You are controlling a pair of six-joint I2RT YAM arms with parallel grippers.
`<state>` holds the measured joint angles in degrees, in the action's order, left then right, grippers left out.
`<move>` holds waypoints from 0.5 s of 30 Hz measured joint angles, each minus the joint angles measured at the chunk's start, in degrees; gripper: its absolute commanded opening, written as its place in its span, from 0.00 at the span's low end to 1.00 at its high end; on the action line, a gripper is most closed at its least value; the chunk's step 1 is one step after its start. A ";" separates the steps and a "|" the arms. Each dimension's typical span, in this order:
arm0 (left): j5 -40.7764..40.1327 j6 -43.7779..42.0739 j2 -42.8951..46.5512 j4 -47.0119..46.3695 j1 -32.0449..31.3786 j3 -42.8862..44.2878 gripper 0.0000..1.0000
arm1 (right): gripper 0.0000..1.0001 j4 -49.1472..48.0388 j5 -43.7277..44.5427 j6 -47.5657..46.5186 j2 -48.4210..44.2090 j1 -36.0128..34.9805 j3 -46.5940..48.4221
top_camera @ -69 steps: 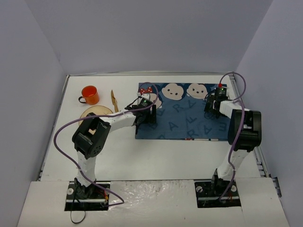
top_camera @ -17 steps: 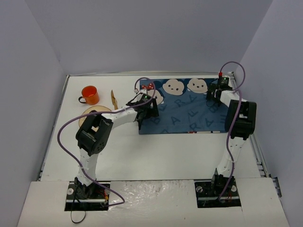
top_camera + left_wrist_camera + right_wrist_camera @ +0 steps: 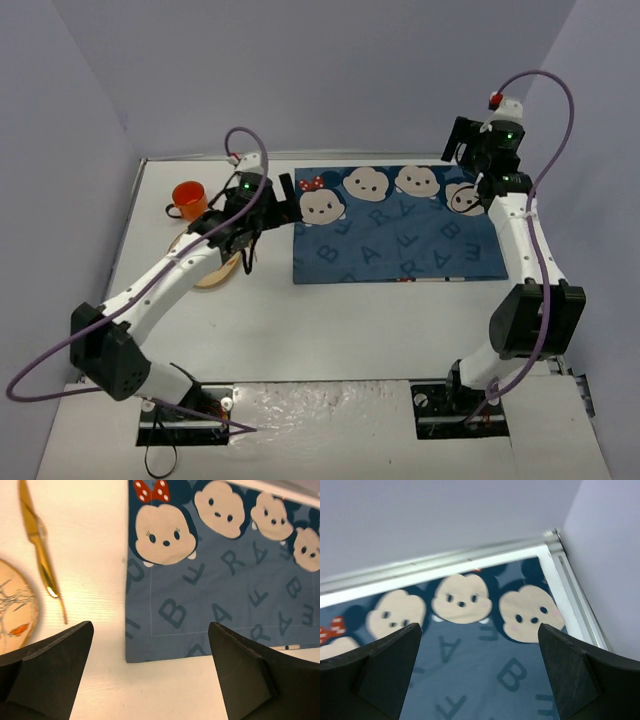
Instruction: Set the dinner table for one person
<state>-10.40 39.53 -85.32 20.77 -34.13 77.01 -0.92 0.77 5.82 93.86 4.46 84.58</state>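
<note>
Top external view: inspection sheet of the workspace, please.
Surface: white dinner table, metal rim.
Job's things: blue mat flat at far right; orange cup, wooden plate, gold utensil far left, off the mat.
Clutter: nothing seen.
Grippers: left pincer open over the mat's left edge; right pincer open over its far right corner; both empty.
Cables: purple cable loops along each arm.
Surroundings: plain lilac walls on three sides.
</note>
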 measured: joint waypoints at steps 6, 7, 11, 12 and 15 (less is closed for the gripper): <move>-0.43 0.19 17.39 2.67 6.95 -11.01 0.97 | 1.00 -2.75 -7.27 5.33 -17.11 -0.44 -9.45; -0.52 0.20 19.32 3.46 8.19 -12.68 0.97 | 1.00 -3.23 -8.54 6.26 -19.37 -0.41 -11.47; 0.55 0.60 26.26 5.68 13.52 -20.39 0.97 | 1.00 -8.98 -12.73 12.62 -26.55 -0.90 -21.66; 1.19 0.97 28.02 6.19 15.27 -22.85 0.97 | 1.00 -10.74 -13.34 14.75 -27.95 -1.51 -24.47; 3.00 2.40 32.99 8.03 21.92 -30.50 0.97 | 1.00 -14.65 -16.39 20.69 -30.77 -4.86 -31.91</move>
<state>-7.40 41.93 -52.33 28.80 -12.21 46.51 -15.57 -15.62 26.51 63.09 -0.40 52.68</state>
